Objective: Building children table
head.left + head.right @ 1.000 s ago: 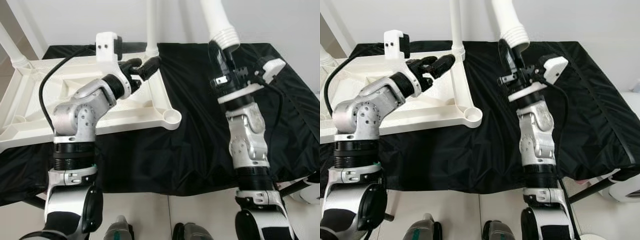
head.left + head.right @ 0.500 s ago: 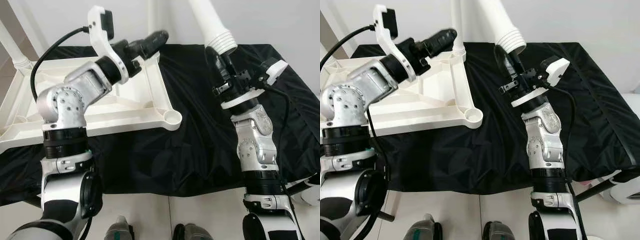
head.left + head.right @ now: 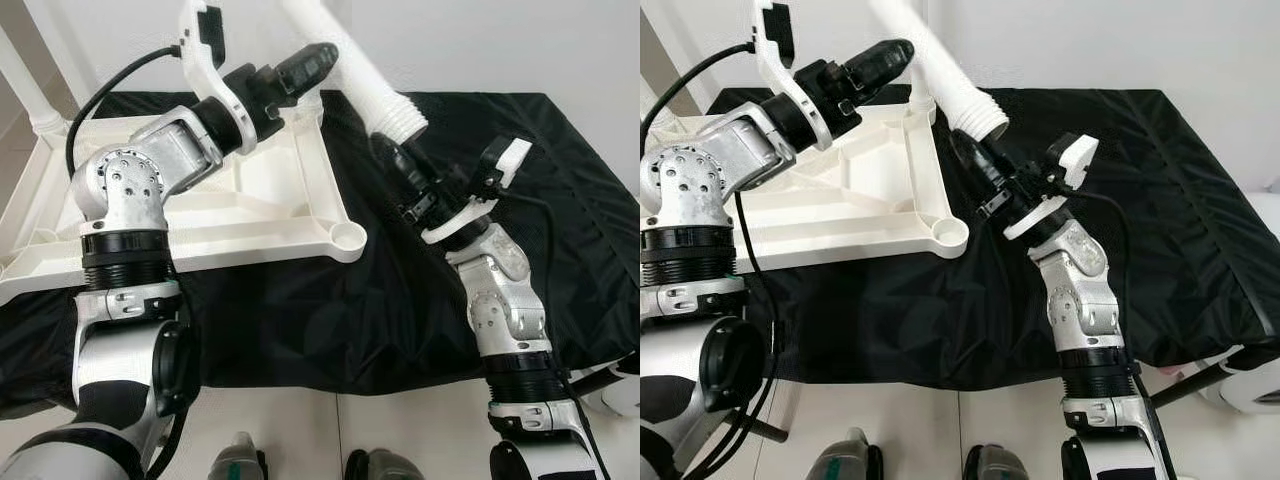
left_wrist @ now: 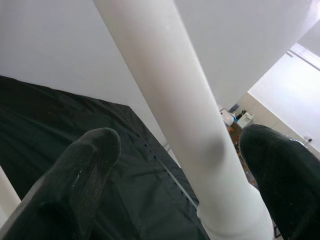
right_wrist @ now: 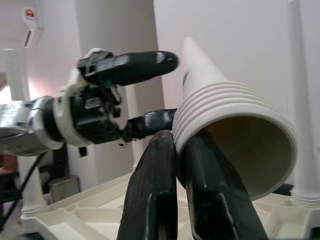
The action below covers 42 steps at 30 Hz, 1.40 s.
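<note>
A white tabletop lies upside down on the black cloth, with an empty round socket at its near right corner. My right gripper is shut on the ribbed open end of a loose white table leg, which slants up toward the far left. The right wrist view has both fingers pinching the leg's rim. My left gripper is raised over the tabletop's far edge and open. Its fingertips stop just short of the leg's shaft.
One fitted leg stands upright at the tabletop's far left corner. The black cloth covers the work surface out to its right edge. A white object sits low at the right. A pale wall is close behind.
My right gripper tipped the leg from nearly upright over to the left. My left gripper rose from the tabletop and now points at the leg's shaft.
</note>
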Available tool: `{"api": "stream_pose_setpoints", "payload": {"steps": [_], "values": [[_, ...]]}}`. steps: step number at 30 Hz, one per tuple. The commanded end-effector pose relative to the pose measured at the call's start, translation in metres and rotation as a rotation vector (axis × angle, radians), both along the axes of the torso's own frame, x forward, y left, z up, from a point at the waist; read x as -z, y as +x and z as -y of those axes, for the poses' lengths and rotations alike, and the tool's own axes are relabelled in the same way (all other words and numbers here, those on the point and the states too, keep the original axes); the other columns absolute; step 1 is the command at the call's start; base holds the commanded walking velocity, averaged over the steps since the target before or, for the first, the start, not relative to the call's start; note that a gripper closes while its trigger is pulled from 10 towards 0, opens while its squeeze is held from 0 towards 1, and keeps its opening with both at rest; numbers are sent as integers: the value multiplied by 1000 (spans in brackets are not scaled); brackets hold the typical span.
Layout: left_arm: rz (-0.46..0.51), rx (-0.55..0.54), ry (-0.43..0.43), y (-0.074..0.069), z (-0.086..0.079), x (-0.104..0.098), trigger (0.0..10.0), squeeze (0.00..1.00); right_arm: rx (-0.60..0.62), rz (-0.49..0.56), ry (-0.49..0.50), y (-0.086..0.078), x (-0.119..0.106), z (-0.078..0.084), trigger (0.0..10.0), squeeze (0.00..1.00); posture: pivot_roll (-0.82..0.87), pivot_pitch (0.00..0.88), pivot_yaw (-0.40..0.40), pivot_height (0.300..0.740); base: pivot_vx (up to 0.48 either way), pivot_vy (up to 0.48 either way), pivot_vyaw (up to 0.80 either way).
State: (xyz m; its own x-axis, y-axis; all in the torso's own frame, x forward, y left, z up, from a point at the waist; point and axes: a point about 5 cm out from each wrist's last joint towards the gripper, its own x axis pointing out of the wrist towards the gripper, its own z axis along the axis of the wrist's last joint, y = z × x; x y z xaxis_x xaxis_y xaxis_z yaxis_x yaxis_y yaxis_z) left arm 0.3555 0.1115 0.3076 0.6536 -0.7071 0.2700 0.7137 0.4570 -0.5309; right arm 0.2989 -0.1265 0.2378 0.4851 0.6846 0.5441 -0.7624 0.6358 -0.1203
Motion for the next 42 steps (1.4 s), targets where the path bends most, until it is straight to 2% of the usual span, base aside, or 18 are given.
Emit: {"api": "stream_pose_setpoints", "payload": {"steps": [1,7,20,21,24,25,42], "values": [[83,110,-44,-4,2,-10,10000,0,-38,22,1,-5,-3,-3,10000,0,27,0,11,740,0,0,0],[88,95,-25,2,1,-15,10000,0,-71,18,-19,-9,1,-7,10000,0,26,0,16,740,0,0,0],[49,29,-120,19,-10,-38,10000,0,-97,6,-61,-13,7,-10,10000,0,24,0,20,740,0,0,0],[49,24,-124,20,-11,-39,9529,0,-96,5,-63,-13,7,-10,10000,0,21,0,22,740,0,0,0],[48,18,-128,22,-12,-39,9529,0,-95,4,-64,-13,7,-9,10000,0,21,0,22,740,0,0,0],[32,-5,-154,25,-15,-40,0,0,-88,4,-65,-13,7,-8,10000,0,20,0,22,740,0,0,0],[17,-28,-188,28,-22,-42,0,0,-101,-32,-55,-14,11,-11,10000,0,27,0,12,740,0,0,0]]}}
